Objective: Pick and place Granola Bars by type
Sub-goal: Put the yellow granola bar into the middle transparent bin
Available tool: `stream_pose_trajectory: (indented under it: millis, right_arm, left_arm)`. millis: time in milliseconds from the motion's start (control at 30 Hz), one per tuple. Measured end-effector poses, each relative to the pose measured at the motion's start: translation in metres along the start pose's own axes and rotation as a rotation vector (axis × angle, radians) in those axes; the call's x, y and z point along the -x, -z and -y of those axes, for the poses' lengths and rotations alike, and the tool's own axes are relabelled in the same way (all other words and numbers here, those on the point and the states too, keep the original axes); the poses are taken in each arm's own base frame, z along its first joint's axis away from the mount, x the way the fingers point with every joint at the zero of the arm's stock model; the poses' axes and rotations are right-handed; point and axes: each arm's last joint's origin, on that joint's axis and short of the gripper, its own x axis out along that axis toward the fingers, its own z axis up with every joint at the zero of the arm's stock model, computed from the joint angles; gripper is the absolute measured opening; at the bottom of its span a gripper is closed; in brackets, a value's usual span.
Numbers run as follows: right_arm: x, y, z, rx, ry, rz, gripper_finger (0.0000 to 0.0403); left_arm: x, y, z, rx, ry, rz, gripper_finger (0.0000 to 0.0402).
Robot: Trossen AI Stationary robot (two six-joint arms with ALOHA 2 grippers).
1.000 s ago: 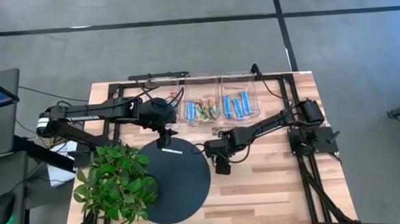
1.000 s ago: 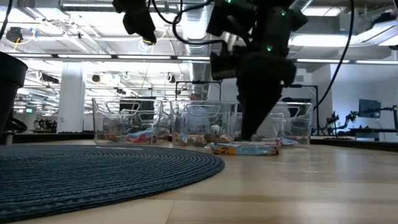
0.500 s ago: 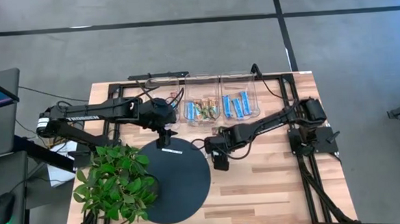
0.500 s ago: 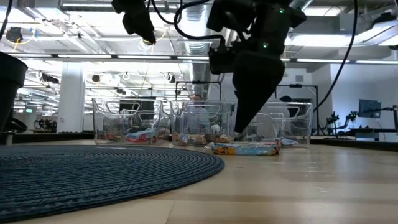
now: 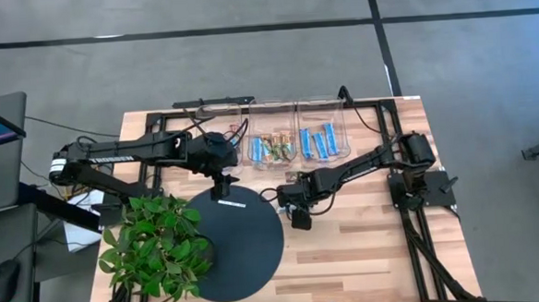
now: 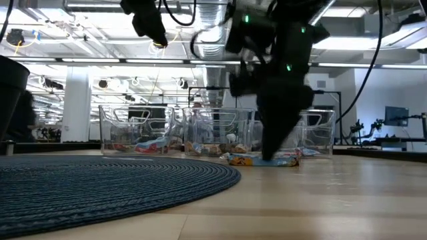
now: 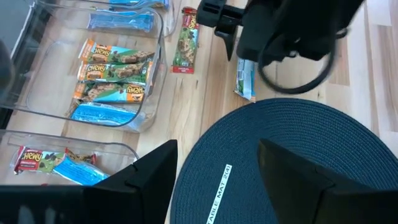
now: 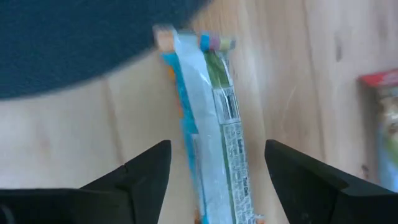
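Note:
A blue and silvery granola bar lies flat on the wood by the round dark mat's edge. My right gripper is open and low over it, with one finger on each side and neither touching; in the low view it stands over the bar. My left gripper is open and hovers above the mat's far part. A red-brown bar lies on the wood near the bins. More bars lie in the clear bins.
Three clear bins stand in a row at the table's far edge, holding sorted bars. The round dark mat carries a small white strip. A potted plant stands at the near left. Bare wood lies near right.
My right gripper has shifted a little toward the table's far edge and come down over the blue and silvery bar. The bar has stayed where it was.

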Motion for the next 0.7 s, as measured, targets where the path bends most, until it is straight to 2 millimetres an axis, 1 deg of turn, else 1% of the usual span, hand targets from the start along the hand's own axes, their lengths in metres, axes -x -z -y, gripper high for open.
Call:
stream_pose_trajectory:
  millis: [100, 267, 333, 433, 700]
  right_arm:
    - [-0.0091, 0.0028, -0.0003, 0.002, -0.007, -0.046, 0.0255]
    - [-0.0127, 0.0044, -0.0050, 0.007, -0.004, -0.061, 0.0254]
    - [-0.0127, 0.0046, -0.0063, 0.010, 0.001, -0.060, 0.0247]
    - [-0.0118, 0.0037, -0.0076, 0.013, 0.006, -0.062, 0.0221]
    - [-0.0092, 0.0008, -0.0088, -0.002, 0.000, -0.069, 0.0113]
  left_arm:
    - [0.0000, -0.0005, -0.0001, 0.000, 0.000, 0.005, 0.0215]
    - [0.0000, -0.0005, -0.0001, 0.000, -0.001, 0.005, 0.0215]
    - [0.0000, -0.0006, -0.0002, 0.001, -0.005, 0.006, 0.0215]
    - [0.0000, -0.0006, -0.0003, 0.001, -0.007, 0.007, 0.0215]
    - [0.0000, -0.0007, -0.0003, 0.001, -0.008, 0.007, 0.0215]
